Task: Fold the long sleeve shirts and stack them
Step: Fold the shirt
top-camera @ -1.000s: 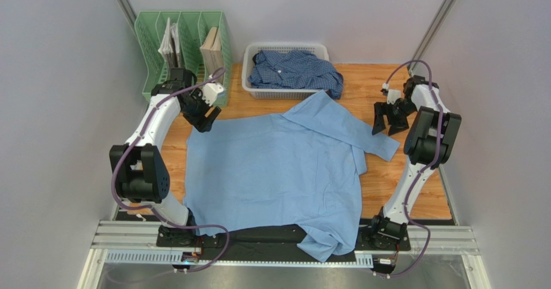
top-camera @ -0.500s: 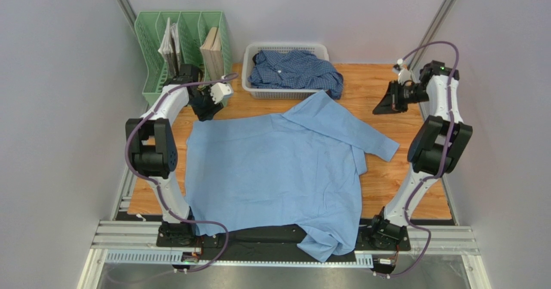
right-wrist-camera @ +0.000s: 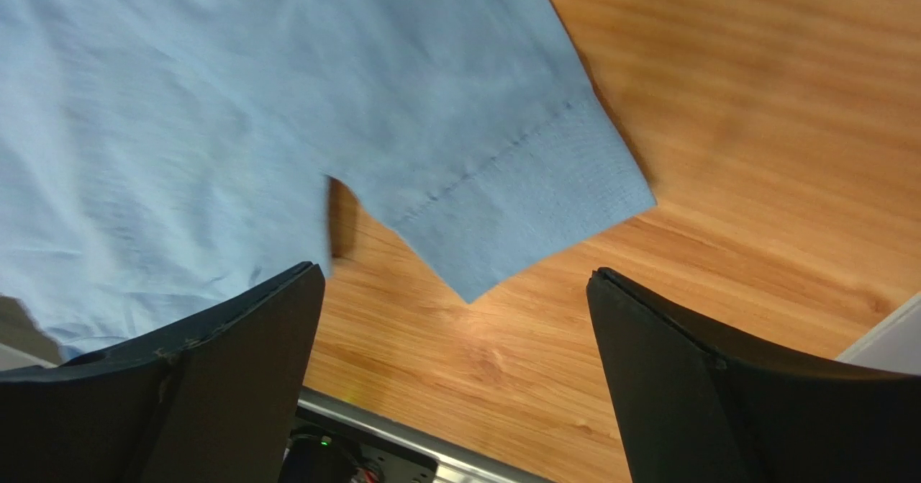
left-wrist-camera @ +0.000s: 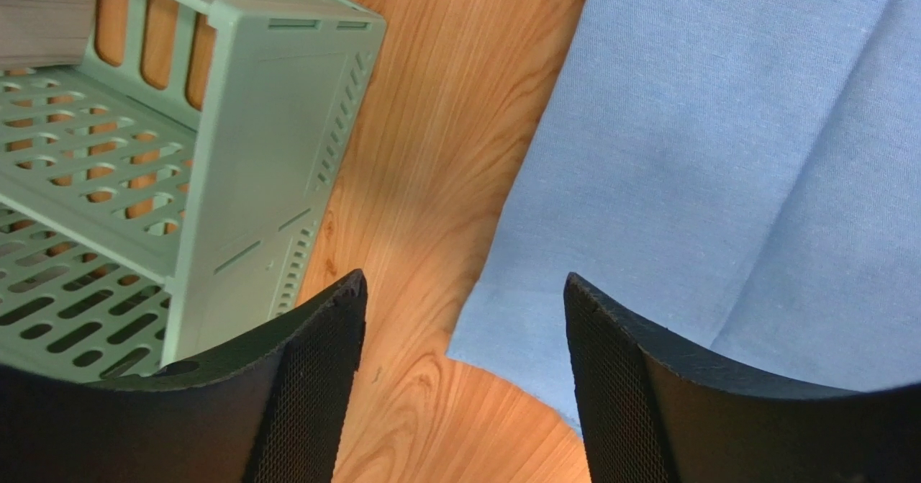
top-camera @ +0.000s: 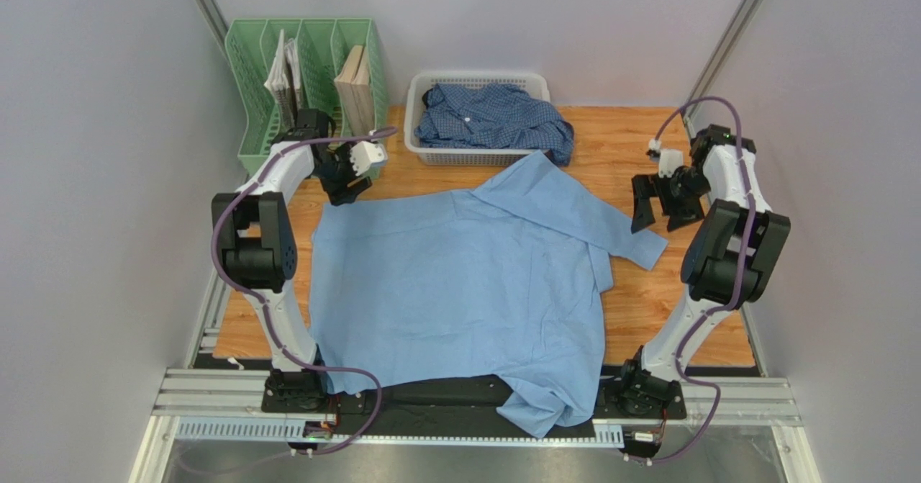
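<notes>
Two grippers [left-wrist-camera: 463, 289] [right-wrist-camera: 454, 276], wide open, empty

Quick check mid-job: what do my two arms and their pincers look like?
Both the left arm and right arm have white links, black joints and a looping purple cable. The left pincer and right pincer are broad, black and tapered; the left's inner faces are mesh-textured.

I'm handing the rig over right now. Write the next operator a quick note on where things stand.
Left gripper: jaws open, empty, over the far left corner of the light blue shirt.
Right gripper: jaws open, empty, over its sleeve cuff.
That shirt lies spread on the table; the checked shirt sits crumpled in the white basket.
Done: first shirt laid out.
Left: fold both, stack.
</notes>
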